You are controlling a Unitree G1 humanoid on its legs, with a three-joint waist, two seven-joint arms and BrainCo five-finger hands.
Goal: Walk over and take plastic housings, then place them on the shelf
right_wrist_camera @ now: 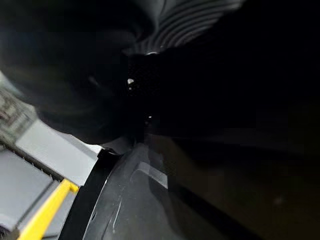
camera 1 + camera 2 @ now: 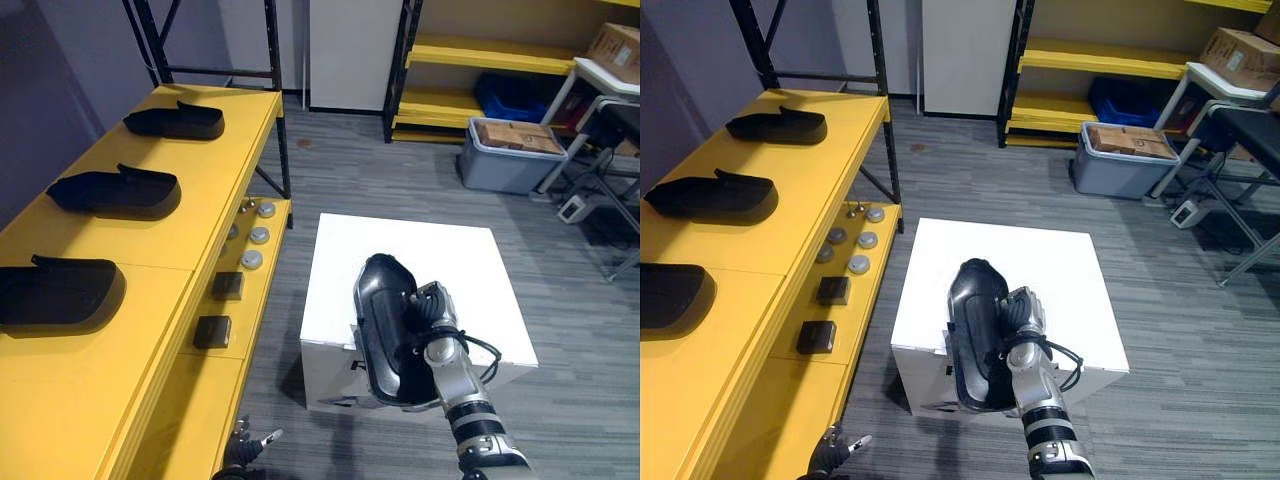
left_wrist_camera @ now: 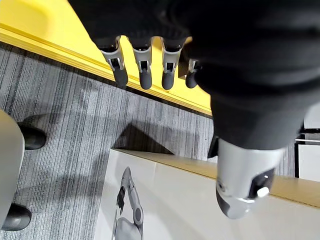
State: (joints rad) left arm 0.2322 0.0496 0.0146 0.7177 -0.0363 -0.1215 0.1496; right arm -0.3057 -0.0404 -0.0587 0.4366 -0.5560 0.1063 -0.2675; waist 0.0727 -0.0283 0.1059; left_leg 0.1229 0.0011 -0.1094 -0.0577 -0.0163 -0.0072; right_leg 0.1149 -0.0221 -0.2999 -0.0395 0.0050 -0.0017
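A glossy black plastic housing [image 2: 383, 330] stands tilted over the front edge of a white box table [image 2: 420, 250]. My right hand [image 2: 432, 318] grips its right side with curled fingers; the same housing [image 1: 145, 210] is seen up close in the right wrist view. Three more black housings lie in a row on the yellow shelf [image 2: 215, 160] at my left: a far one [image 2: 175, 120], a middle one [image 2: 115, 192] and a near one [image 2: 60, 293]. My left hand [image 2: 243, 452] hangs low beside the shelf, its fingers [image 3: 145, 70] relaxed and holding nothing.
On the shelf's lower yellow ledge sit two small black blocks [image 2: 212, 330] and several round silver discs [image 2: 258, 235]. A grey bin of cardboard boxes [image 2: 510, 152] and yellow racks [image 2: 480, 60] stand at the back right. Grey carpet surrounds the white table.
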